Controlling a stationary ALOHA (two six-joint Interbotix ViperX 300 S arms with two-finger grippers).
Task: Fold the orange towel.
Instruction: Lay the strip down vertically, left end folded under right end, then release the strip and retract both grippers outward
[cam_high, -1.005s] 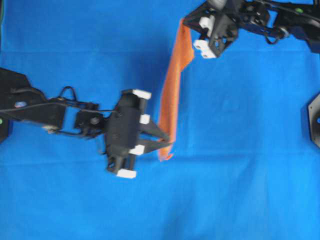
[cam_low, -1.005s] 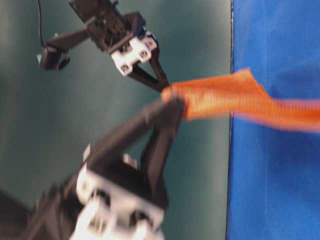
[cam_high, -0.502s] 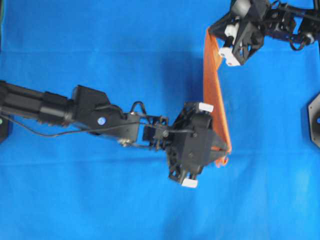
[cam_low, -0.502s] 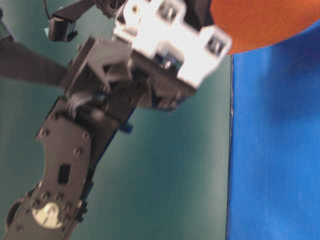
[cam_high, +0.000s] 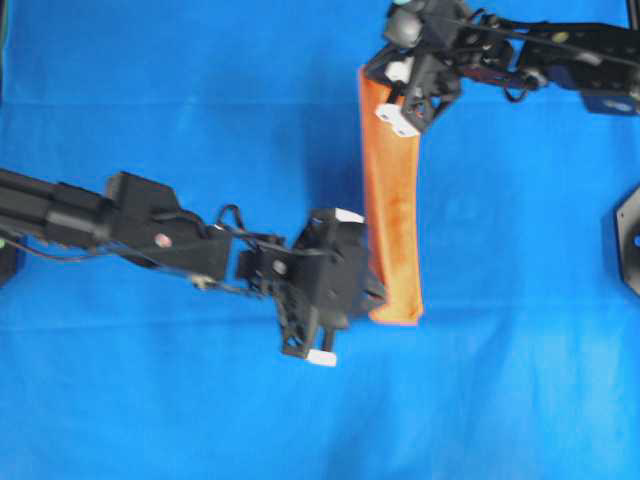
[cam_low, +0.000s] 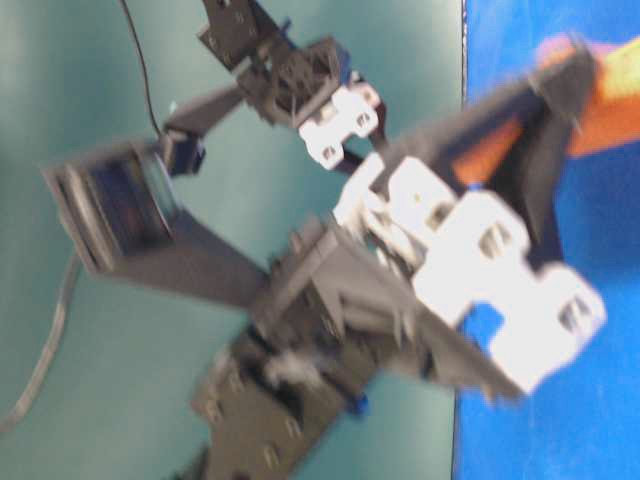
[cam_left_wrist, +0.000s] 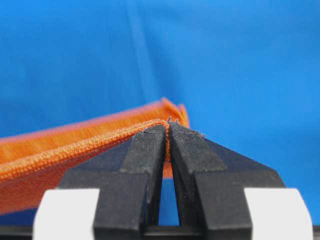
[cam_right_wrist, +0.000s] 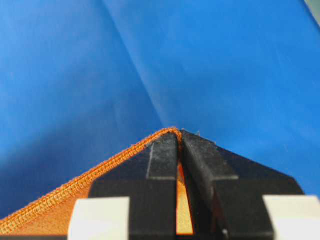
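The orange towel (cam_high: 390, 210) is held stretched as a long narrow band over the blue sheet (cam_high: 150, 100), running from far to near. My left gripper (cam_high: 380, 292) is shut on its near corner. The left wrist view shows the jaws (cam_left_wrist: 168, 125) pinching the hemmed edge of the towel (cam_left_wrist: 75, 150). My right gripper (cam_high: 372, 80) is shut on the far corner. The right wrist view shows the hem of the towel (cam_right_wrist: 60, 197) clamped at the tips of that gripper (cam_right_wrist: 179, 132). The table-level view is blurred, and only an orange patch of the towel (cam_low: 620, 95) shows behind the left arm.
A black base plate (cam_high: 630, 240) sits at the right edge of the sheet. Another dark mount (cam_high: 6, 265) is at the left edge. The left arm (cam_high: 150, 235) stretches across the middle left. The sheet has soft creases (cam_right_wrist: 135, 75).
Both grippers swung right with the towel, then back left. The towel's near end now lies lower and the band shows wider from above. Both grips have stayed shut.
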